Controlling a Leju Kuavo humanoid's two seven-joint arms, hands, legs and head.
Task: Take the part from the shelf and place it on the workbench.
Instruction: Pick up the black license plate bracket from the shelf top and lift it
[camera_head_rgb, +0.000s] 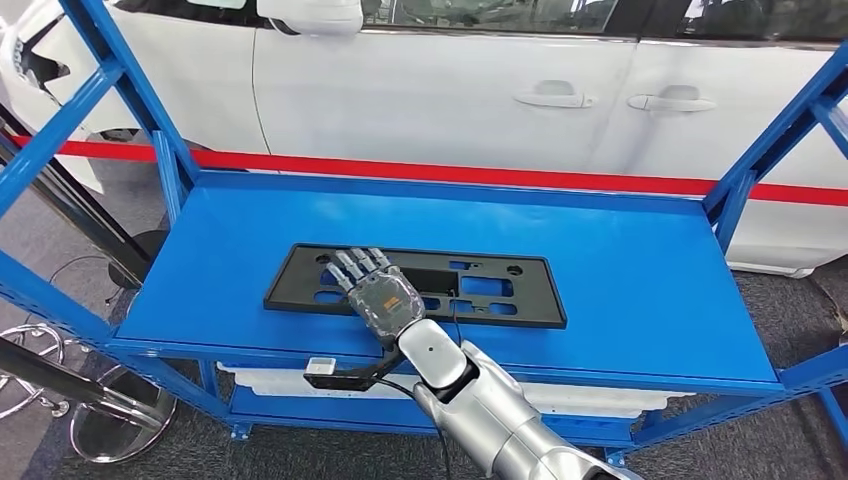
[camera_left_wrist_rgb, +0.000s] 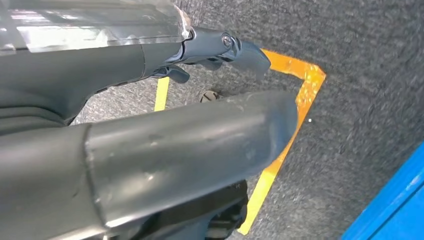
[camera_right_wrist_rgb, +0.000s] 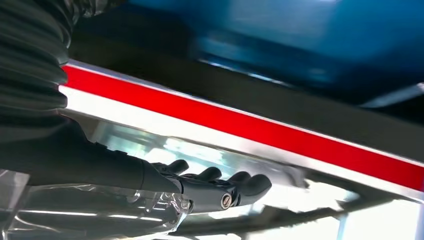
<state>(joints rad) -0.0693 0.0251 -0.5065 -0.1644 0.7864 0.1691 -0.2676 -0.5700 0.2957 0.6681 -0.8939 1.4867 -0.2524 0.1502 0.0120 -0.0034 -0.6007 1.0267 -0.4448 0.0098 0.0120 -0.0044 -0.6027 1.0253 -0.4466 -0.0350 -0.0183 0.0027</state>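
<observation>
The part, a flat black rectangular frame with cut-outs, lies in the middle of the blue shelf deck. My right hand reaches in from below and lies palm-down over the frame's left half, fingers stretched out and slightly apart, gripping nothing. Whether it touches the frame I cannot tell. In the right wrist view the same hand shows straight fingers with nothing in them. In the left wrist view my left hand hangs over grey carpet, thumb and fingers apart and empty.
Blue uprights and braces flank the shelf on both sides. A white car stands close behind it, with a red band along the shelf's far edge. A white object lies on the lower deck. Chrome stands sit left; orange floor tape marks the carpet.
</observation>
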